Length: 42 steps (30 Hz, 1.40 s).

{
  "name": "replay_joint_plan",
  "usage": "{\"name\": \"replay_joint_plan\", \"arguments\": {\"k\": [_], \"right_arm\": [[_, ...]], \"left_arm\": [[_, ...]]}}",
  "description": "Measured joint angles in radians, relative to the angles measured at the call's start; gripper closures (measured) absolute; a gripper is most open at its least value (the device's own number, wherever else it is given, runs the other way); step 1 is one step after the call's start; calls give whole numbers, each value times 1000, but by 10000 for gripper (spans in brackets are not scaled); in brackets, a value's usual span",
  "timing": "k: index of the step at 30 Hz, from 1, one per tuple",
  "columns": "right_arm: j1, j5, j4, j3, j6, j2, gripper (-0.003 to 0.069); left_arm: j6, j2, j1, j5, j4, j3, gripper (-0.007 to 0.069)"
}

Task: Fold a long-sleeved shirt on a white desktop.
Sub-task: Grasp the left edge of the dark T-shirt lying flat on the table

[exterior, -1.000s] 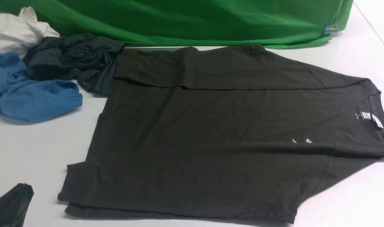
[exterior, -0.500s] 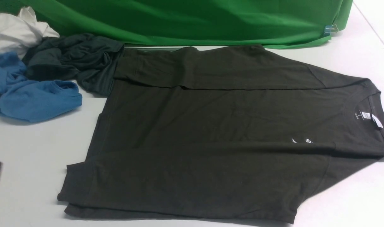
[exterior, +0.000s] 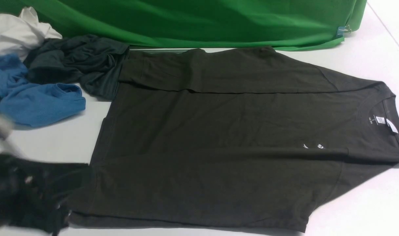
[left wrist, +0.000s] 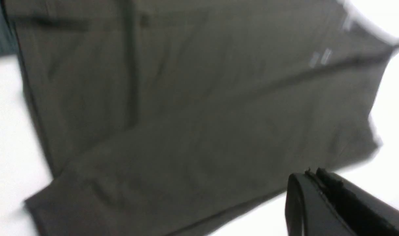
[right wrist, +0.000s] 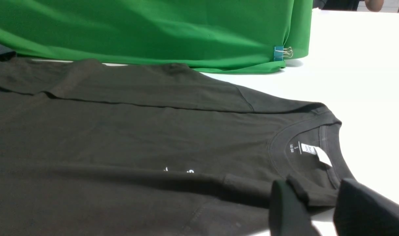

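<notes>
The long-sleeved shirt [exterior: 219,131] lies flat on the white desktop [exterior: 42,144]. Both sleeves are folded in over the body and the neck points right, showing the white neck label [exterior: 391,126] and the chest print [exterior: 314,146]. My left arm [exterior: 22,193] is a dark blur over the shirt's near-left hem corner. In the left wrist view my left gripper [left wrist: 314,172] is shut and empty above the shirt [left wrist: 186,114]. My right gripper [right wrist: 312,196] is part open in the air, with nothing between its fingers. It is outside the front view.
A bright green cloth [exterior: 202,23] with a binder clip [exterior: 343,30] hangs along the back edge. At the far left lie a bluish-charcoal garment [exterior: 78,62], a bright blue garment [exterior: 35,101] and a white cloth [exterior: 12,31].
My left arm has swung in from the lower-left edge and now covers the shirt's near-left corner. The shirt itself has not shifted.
</notes>
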Motion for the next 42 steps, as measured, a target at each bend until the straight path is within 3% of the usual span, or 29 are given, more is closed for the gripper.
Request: {"name": "replay_joint_plan", "arguments": {"k": [4, 9, 12, 14, 16, 20, 21, 26, 34, 38, 42], "right_arm": [[0, -48, 17, 0, 40, 0, 417], [0, -238, 130, 0, 377, 0, 417], [1, -312, 147, 0, 503, 0, 417], [25, -264, 152, -15, 540, -1, 417], [96, -107, 154, -102, 463, 27, 433], [307, 248, 147, -382, 167, 222, 483], [317, 265, 146, -412, 157, 233, 486], [571, 624, 76, -705, -15, 517, 492], [783, 653, 28, -801, -148, 649, 480], [815, 651, 21, -801, -173, 652, 470], [816, 651, 16, -802, -204, 652, 452]], "left_arm": [[50, 156, 0, 34, -2, -56, 604], [132, 201, 0, 86, -27, -65, 604], [138, 202, 0, 101, -24, -65, 604], [150, 203, 0, 105, -22, -65, 604], [159, 207, 0, 111, -22, -66, 604], [225, 235, 0, 123, -86, -67, 604], [231, 238, 0, 125, -97, -68, 604], [308, 303, 0, 178, -96, -108, 604], [307, 451, 0, 193, 63, -195, 604], [332, 560, 0, 179, 157, -232, 599], [441, 693, 0, 110, 217, -283, 549]]}}
